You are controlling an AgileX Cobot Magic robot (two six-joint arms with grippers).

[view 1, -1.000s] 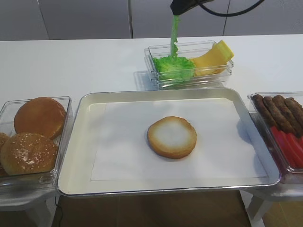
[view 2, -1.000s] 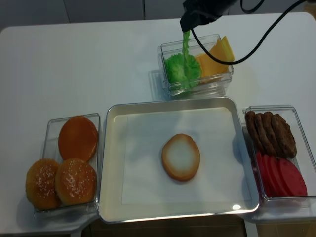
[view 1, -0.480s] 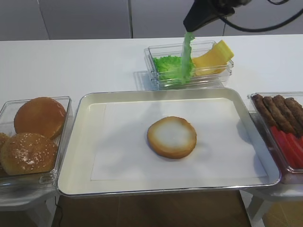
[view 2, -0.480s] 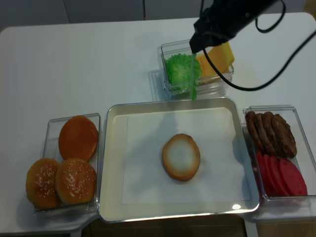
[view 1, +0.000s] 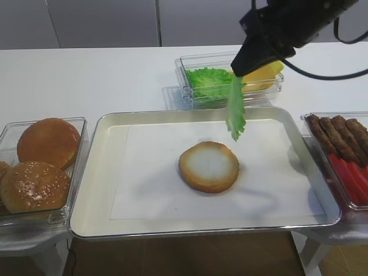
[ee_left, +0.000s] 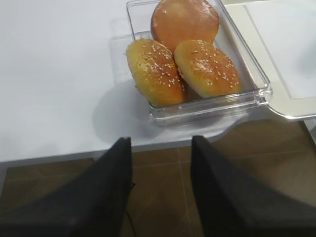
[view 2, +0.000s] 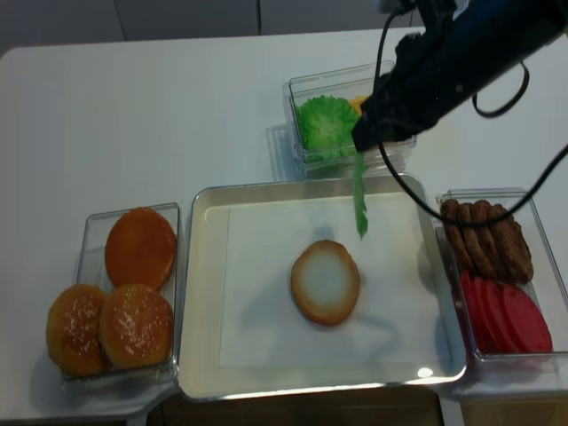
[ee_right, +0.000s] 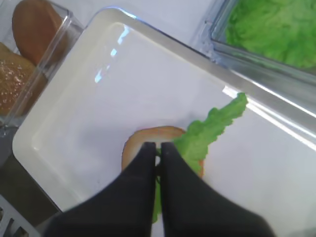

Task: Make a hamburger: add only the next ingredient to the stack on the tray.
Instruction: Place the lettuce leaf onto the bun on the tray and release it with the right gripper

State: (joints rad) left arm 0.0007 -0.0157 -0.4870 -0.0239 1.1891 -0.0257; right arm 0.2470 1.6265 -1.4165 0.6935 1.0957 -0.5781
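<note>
**Lettuce leaf dangling above the tray, pinched in the right claw**

The right claw (ee_right: 158, 154), two matte black fingers pressed together, is clenched on the top of a thin, bright green lettuce leaf (view 1: 235, 112). The leaf hangs limp and edge-on, a narrow ruffled strip with a crinkled surface, over the far half of the tray (view 1: 92, 172), above and just beyond the bun bottom (view 1: 209, 167), not touching it. From the right wrist view the leaf trails away past the fingertips across the bun.

The tray is a large rectangle of dull silver metal with a raised, rounded rim and a flat white paper liner (view 1: 149, 172); it sits at the near edge of the white table (view 1: 86, 80). The bun bottom lies flat near the middle of the liner: a round disc with a pale, matte cut face and a golden-brown rim.

Beyond the tray's far edge a clear plastic tub (view 1: 190, 95) holds more frilly lettuce beside smooth yellow cheese slices (view 1: 261, 72). At the table's left edge another clear tub (ee_left: 207, 106) carries two domed brown bun tops (ee_left: 207, 66) speckled with sesame, and one smooth bun bottom. At the right edge a tub holds rough dark-brown patties (view 2: 488, 235) and glossy red slices (view 2: 506, 319).

The left claw (ee_left: 160, 190), seen only from its own wrist camera, has its two black fingers spread apart with nothing between them, at the near edge of the table, on the near side of the bun tub.
</note>
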